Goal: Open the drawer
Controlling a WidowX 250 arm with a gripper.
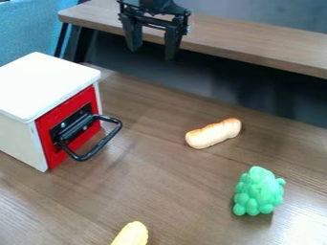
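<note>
Gripper (152,54) hangs empty, fingers parted, above table's far edge | Red-fronted drawer (78,100) sits closed at left in white box (48,83) | Best bet: straddle handle (101,142) mid-bar, clamp, draw straight out, level

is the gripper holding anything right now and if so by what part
Nothing is held: the gripper hangs above the table with its two fingers apart and nothing between them.
</note>
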